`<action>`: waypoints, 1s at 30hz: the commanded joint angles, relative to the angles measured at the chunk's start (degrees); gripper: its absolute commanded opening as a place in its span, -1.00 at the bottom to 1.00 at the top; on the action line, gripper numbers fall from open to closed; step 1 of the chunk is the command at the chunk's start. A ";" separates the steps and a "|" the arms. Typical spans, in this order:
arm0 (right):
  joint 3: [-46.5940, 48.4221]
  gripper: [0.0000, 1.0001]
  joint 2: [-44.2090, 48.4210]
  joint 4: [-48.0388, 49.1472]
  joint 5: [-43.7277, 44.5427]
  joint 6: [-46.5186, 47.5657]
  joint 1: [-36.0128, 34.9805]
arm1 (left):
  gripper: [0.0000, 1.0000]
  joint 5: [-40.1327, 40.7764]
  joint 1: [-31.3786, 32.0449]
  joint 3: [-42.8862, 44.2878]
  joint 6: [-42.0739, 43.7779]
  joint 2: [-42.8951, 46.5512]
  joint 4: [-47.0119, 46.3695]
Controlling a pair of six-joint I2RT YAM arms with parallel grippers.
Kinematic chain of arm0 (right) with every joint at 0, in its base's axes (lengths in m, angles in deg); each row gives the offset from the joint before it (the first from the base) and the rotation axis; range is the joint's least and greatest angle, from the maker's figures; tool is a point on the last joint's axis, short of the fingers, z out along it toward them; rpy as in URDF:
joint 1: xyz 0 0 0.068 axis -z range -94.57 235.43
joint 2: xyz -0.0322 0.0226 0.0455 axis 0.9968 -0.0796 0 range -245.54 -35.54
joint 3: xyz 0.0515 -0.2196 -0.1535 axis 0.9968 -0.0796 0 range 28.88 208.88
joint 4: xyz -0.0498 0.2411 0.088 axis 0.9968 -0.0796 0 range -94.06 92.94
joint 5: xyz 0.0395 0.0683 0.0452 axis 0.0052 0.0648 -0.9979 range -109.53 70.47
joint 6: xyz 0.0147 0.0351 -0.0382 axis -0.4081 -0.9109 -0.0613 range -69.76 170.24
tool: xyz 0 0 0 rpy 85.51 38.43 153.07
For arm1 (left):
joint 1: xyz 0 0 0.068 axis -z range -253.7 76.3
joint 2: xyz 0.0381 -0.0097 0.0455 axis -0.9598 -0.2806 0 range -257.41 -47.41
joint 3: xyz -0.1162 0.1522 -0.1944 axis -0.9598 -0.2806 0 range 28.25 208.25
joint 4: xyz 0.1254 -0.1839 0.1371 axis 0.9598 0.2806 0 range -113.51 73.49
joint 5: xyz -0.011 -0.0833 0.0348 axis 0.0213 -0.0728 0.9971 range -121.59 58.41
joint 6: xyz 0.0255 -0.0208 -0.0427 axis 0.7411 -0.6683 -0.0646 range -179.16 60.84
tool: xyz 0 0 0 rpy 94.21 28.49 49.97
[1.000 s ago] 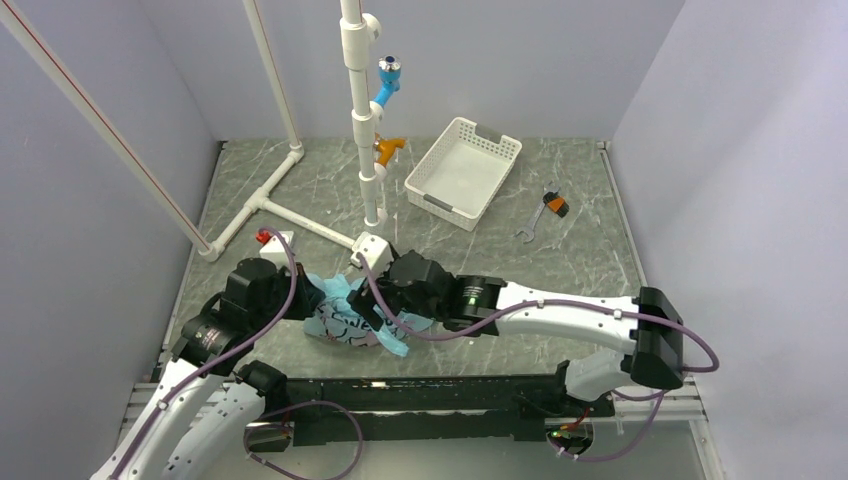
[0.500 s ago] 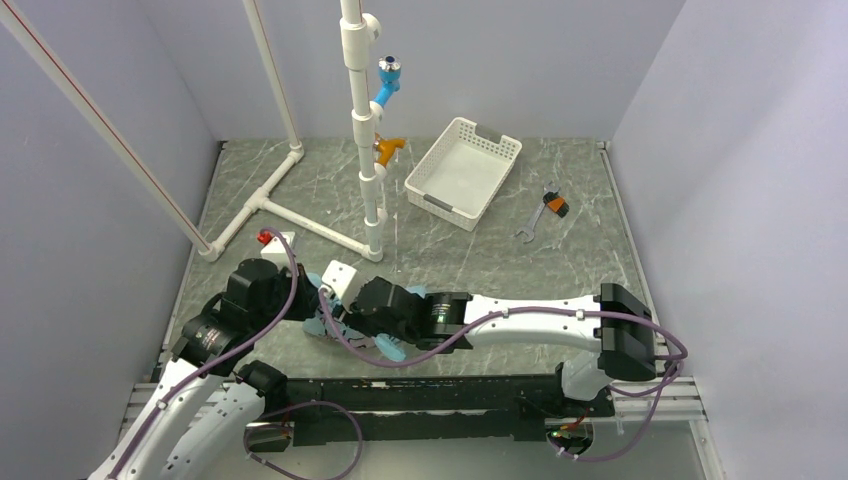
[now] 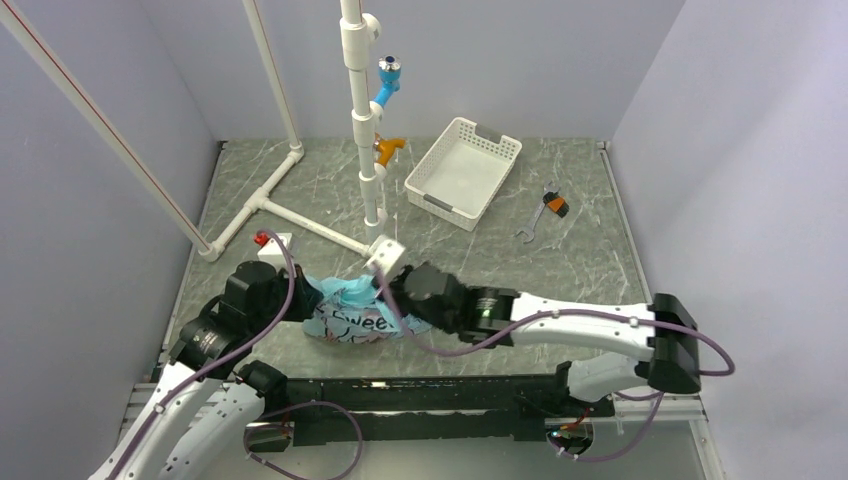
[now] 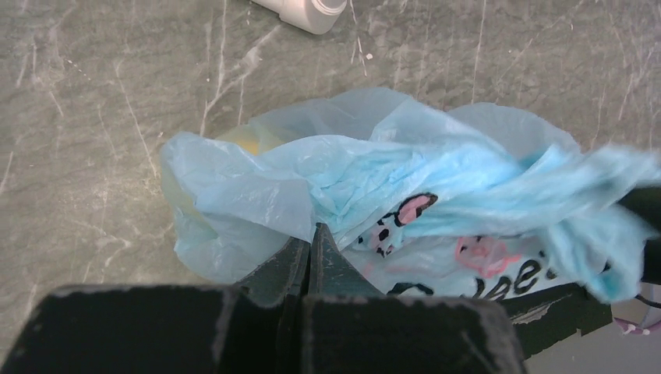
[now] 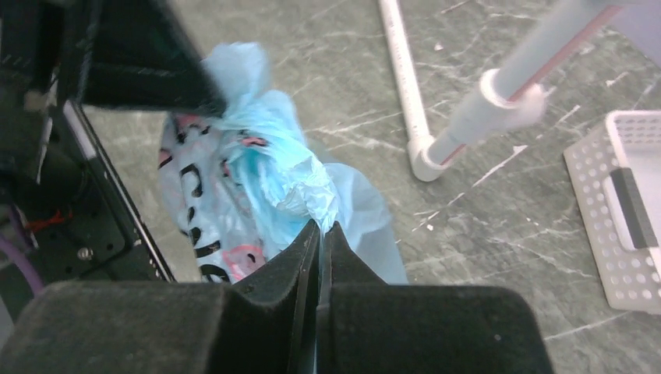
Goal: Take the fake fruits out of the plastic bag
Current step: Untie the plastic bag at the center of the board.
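The plastic bag (image 3: 350, 318), thin light-blue film with black and pink prints, lies crumpled near the table's front edge between both arms. My left gripper (image 3: 304, 300) is shut on a fold at the bag's left side (image 4: 312, 234). My right gripper (image 3: 378, 294) is shut on the bunched top of the bag (image 5: 319, 227), which stretches across to the left fingers (image 5: 204, 97). The fake fruits are hidden inside the bag. Only a pale yellow shape (image 4: 248, 140) shows through its thin wall in the left wrist view.
A white perforated basket (image 3: 462, 168) stands at the back right, with an orange-handled wrench (image 3: 550, 207) to its right. A white pipe frame (image 3: 365, 150) rises behind the bag, its foot tubes (image 5: 413, 117) on the table. A small red thing sits at the left, behind the white block on my left wrist.
The right gripper reached left over the bag, shut on its bunched top and drew back to the right, pulling the plastic taut. The left gripper kept its hold and barely moved.
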 commanded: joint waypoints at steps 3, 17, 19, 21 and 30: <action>-6.64 -0.95 10.43 7.77 -17.18 -17.33 16.04 | -1.00 2.48 0.40 0.97 -0.51 1.46 0.18; -21.53 -0.98 8.48 29.90 -47.97 -50.62 36.95 | -1.00 2.25 0.83 0.84 -0.37 2.86 0.01; -21.36 -0.97 7.82 30.57 -48.70 -49.90 37.02 | -1.00 1.99 1.02 0.92 -0.33 2.86 0.01; -21.32 -0.97 7.79 29.40 -48.07 -49.13 37.00 | -1.00 1.96 1.42 0.85 -0.33 3.27 -0.16; -20.39 -0.96 10.44 23.62 -44.65 -42.30 36.89 | 0.04 -0.70 1.89 0.44 0.93 6.11 -1.56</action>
